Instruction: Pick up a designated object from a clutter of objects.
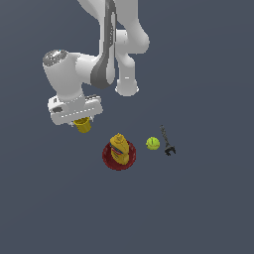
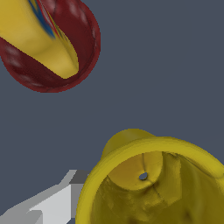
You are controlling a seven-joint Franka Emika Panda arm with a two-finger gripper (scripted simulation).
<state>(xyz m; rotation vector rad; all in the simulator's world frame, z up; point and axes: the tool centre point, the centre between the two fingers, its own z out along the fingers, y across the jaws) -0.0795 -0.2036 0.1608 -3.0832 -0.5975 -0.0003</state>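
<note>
The small yellow cup (image 1: 83, 125) sits directly under my gripper (image 1: 81, 119), at the exterior view's left of the other objects. In the wrist view the yellow cup (image 2: 148, 175) fills the lower right of the frame, its hollow top facing the camera. One grey finger (image 2: 57, 203) lies against the outside of its wall, and the cup hides the other finger. The gripper (image 2: 131, 205) looks shut on the cup. The yellow mustard bottle (image 1: 119, 147) stands in the dark red bowl (image 1: 110, 159). They also show in the wrist view as the bottle (image 2: 35, 39) and bowl (image 2: 85, 57).
A yellow-green tennis ball (image 1: 153, 143) lies at the exterior view's right of the bowl. A thin black clamp-like tool (image 1: 167, 141) lies just beyond the ball. Everything rests on a plain dark grey floor.
</note>
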